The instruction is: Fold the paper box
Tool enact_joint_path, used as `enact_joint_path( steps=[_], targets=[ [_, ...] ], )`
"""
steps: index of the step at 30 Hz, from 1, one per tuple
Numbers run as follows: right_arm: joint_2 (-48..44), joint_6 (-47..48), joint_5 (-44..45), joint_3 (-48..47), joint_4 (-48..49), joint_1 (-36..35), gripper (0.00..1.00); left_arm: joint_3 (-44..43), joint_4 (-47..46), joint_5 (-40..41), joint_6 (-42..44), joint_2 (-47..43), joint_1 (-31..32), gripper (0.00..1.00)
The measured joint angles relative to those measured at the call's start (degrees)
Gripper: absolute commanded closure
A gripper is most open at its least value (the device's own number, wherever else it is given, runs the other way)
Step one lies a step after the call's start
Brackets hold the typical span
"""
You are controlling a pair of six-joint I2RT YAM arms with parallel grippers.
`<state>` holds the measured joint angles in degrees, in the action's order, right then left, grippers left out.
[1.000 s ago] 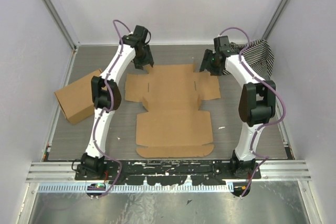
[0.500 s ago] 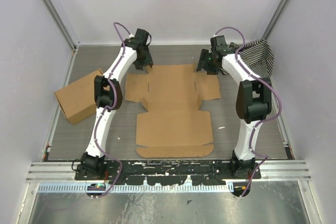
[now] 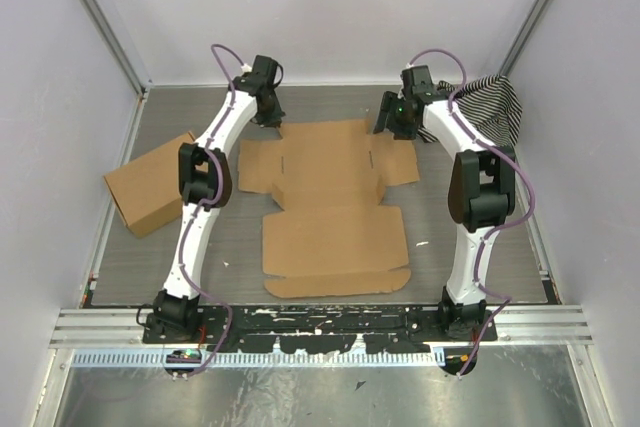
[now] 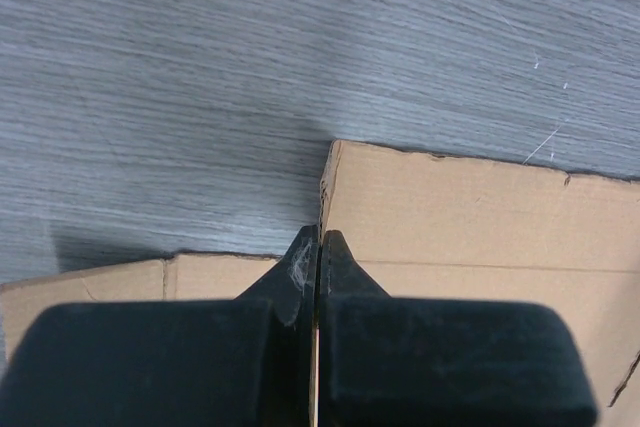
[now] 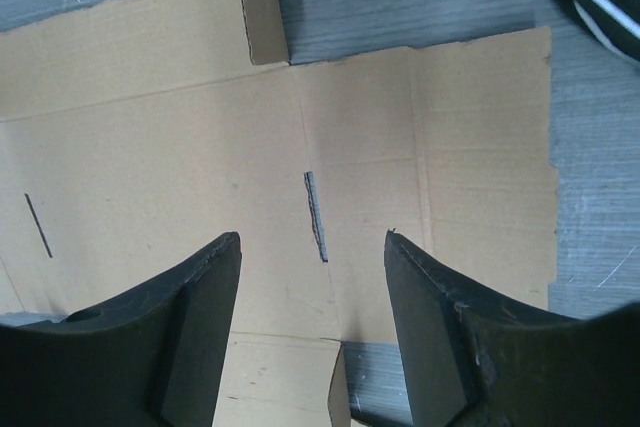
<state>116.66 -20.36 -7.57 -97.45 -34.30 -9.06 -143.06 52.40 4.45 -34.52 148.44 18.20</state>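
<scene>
I have the paper box point(image 3: 330, 202) lying opened out flat on the grey worktop point(image 3: 130, 257), roughly central between the left and right edges, its widest part toward the far edge and its long closing flap toward the near edge. My left arm reaches up the left side of the box, elbow bent outward, with the wrist tipped down at the box's far-left corner. The left fingers point(image 4: 290, 282) are pressed together with no gap showing. Their tips sit right at the notch where a side flap meets the far panel, and I cannot tell from the wrist view whether any cardboard is pinched between them. My right arm mirrors that pose on the other side, elbow out toward the right edge and wrist pointing down over the far-right part of the box. The right fingers point(image 5: 200, 322) are spread wide above the flat cardboard, straddling a short dark slit point(image 5: 316, 217) and holding nothing. A squarer cardboard box point(image 3: 150, 182) rests near the left edge, well apart from the flat one. A black-and-white striped cloth point(image 3: 495, 107) is bunched in the far-right corner, just behind my right arm.
</scene>
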Motion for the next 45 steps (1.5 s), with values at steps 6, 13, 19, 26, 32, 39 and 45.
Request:
enact_joint_path(
  steps=[6,13,19,26,32,39,45],
  targets=[
    [0.74,1.46,-1.49,-4.31,-0.04,0.94,0.33,9.70,-6.91,1.77,4.13,-6.36,0.74,1.00],
    [0.74,4.07,-4.79,-12.17,-1.31,3.04,0.35,18.40,-17.88,3.65,11.96,-20.06,2.91,1.00],
    [0.72,5.29,-8.98,-14.91,-2.12,4.48,0.39,16.65,-22.77,0.02,16.63,-23.06,3.72,1.00],
    [0.24,6.14,-9.68,-15.47,-4.13,4.85,0.39,16.63,-22.64,-2.05,19.43,-23.04,3.78,1.00],
    [0.07,6.29,-9.88,-18.64,-6.40,5.11,0.43,16.63,-22.51,-3.19,20.02,-23.04,3.96,1.00],
    [0.13,5.86,-10.78,-23.45,-6.62,5.27,0.54,16.63,-22.45,-3.58,21.24,-23.04,5.14,1.00],
    [2.03,5.29,-10.84,-24.90,-8.46,5.33,0.65,16.63,-22.29,-3.56,21.79,-23.04,5.70,1.00]
  ],
)
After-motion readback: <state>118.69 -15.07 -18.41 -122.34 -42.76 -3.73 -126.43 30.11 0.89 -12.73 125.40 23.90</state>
